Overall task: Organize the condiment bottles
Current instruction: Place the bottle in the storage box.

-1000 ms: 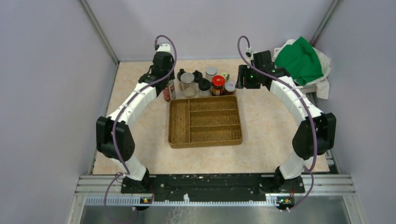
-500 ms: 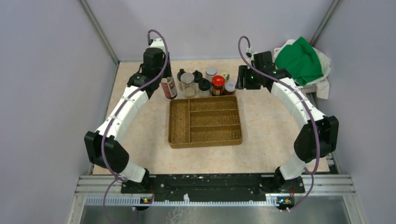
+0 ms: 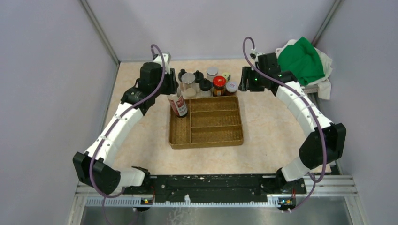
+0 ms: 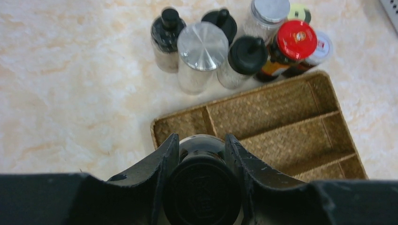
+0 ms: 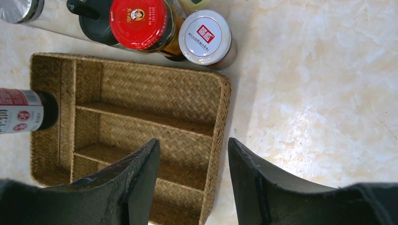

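The tall red-labelled bottle (image 3: pixel 179 105) is pinched at its cap by the left gripper (image 4: pixel 201 143) and held tilted over the tray's (image 3: pixel 206 143) left compartment. Placing appears to be in hand; lowering and release are called for next. The remaining jars (image 3: pixel 206 82) are grouped just behind the tray. The right gripper (image 5: pixel 192 147) is spread, empty, near the tray's far right corner.

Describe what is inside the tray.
The three right compartments of the tray are bare. The left gripper holds a bottle tilted over the long left compartment; whether the bottle touches the floor there is hidden.
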You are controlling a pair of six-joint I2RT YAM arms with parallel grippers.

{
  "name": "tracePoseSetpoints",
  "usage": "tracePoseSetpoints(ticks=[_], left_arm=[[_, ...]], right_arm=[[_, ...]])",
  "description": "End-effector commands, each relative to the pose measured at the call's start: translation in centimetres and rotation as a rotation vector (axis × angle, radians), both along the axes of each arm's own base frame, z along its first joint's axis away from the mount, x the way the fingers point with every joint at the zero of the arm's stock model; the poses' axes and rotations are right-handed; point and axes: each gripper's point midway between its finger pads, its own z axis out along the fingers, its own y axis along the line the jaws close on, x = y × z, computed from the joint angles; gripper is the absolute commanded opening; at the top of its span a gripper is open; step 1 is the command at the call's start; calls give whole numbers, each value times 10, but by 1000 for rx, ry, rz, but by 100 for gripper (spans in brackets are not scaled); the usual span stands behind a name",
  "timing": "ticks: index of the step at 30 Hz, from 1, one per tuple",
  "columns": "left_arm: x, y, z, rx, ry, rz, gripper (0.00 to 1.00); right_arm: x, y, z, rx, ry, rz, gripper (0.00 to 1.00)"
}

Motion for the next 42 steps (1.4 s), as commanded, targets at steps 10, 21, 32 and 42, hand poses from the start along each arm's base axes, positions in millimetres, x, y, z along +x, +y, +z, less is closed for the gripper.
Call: tracePoseSetpoints(ticks=[10, 21, 32, 42], left_arm=[[8, -11, 1, -42, -185, -27, 0], [33, -23, 2, -6, -262, -20, 0], [43, -28, -10, 132, -295, 19, 0], [50, -21, -11, 186, -328, 74, 0]], right_arm=[[-18, -2, 14, 9, -39, -7, 55], [-13, -1, 1, -6, -21, -6, 55], [-10, -2, -15, -26, -1, -3, 55], [-7, 0, -20, -26, 3, 0, 55]])
